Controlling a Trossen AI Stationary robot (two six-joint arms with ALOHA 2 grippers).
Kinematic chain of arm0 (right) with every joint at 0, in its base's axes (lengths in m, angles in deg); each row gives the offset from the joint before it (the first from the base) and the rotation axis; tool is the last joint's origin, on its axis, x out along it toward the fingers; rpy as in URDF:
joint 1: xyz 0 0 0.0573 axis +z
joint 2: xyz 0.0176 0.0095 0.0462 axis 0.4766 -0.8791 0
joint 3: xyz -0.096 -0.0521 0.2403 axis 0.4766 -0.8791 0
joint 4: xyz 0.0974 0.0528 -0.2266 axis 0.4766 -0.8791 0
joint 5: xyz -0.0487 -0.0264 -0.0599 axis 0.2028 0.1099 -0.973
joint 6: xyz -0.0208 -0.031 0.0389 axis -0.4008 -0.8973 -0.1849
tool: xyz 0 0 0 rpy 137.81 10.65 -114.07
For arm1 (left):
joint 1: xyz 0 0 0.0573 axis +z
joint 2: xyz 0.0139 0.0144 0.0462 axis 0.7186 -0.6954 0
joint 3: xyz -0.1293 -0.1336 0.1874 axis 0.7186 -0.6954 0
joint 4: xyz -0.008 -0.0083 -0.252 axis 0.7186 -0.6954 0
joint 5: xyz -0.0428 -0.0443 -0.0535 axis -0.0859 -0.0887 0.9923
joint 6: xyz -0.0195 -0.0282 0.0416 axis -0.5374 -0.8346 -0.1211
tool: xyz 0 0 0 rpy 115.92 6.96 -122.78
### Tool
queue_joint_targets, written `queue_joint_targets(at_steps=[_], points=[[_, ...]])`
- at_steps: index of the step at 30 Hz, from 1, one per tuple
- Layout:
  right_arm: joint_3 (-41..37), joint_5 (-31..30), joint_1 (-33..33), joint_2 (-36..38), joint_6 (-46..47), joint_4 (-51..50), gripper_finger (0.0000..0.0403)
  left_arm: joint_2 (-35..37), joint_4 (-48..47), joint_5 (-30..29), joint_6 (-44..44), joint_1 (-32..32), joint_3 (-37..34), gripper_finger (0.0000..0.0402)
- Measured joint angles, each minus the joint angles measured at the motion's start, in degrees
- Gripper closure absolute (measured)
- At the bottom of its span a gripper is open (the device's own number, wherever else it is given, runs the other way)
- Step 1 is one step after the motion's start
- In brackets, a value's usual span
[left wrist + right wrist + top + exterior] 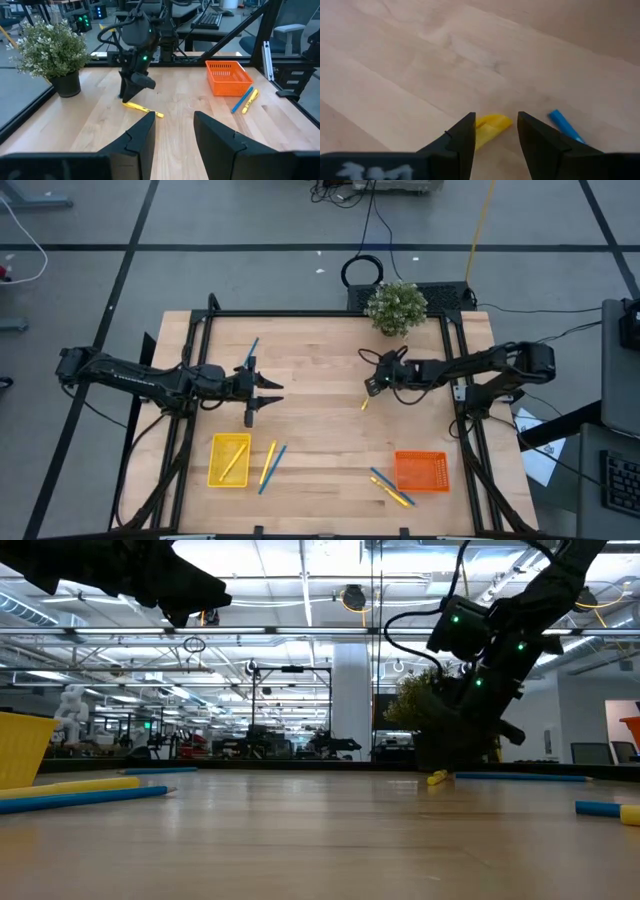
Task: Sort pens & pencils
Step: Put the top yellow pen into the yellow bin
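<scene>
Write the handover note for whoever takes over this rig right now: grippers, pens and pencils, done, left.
Right gripper: open, low over a yellow pen at mid-table, with a blue pencil just beside it; nothing gripped.
Left gripper: open, empty, raised above the table's left half.
Yellow basket: one pen inside; a pencil and pen lie just beside it.
Orange basket: looks empty; pens and pencils lie beside it.
One more pencil lies near the left arm.
Done: one pen sorted. Left: nearly everything else.

Dark jointed arms, black cables, green lights
</scene>
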Motion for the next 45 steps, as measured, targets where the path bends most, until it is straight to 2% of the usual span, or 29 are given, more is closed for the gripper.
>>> queue_joint_targets(at_steps=[11, 17, 24, 31, 36, 39, 45], points=[[0.1, 0.0, 1.6, -1.2, -1.0, 0.6, 0.0269, 0.0, -0.5, 0.0, 0.1, 0.0, 0.0, 0.0261], [0.1, 2.0, 1.6, -1.2, -13.8, 1.6, 0.0268, 0.0, -0.5, 0.0, 0.1, 0.0, 0.0, 0.0261], [0.0, 8.2, 1.6, -1.3, -35.0, 7.0, 0.0268, 0.0, -0.4, 0.0, -0.1, 0.0, 0.0, 0.0261], [0.0, 9.0, 1.6, -1.3, -46.9, 7.0, 0.0268, 0.0, -0.4, 0.0, -0.1, 0.0, 0.0, 0.0261], [0.0, 9.1, 1.6, 1.1, -44.0, 7.2, 0.0268, 0.0, -0.4, 0.0, -0.3, 0.0, 0.0, 0.0261], [0.0, 9.1, 1.6, 4.0, -39.1, 6.5, 0.0268, 0.0, -0.5, 0.0, -0.3, 0.0, 0.0, 0.0261], [0.0, 9.1, 1.9, 7.2, -11.9, 5.2, 0.0268, 0.0, -0.8, -0.1, -0.8, 0.0, 0.0, 0.0261]])
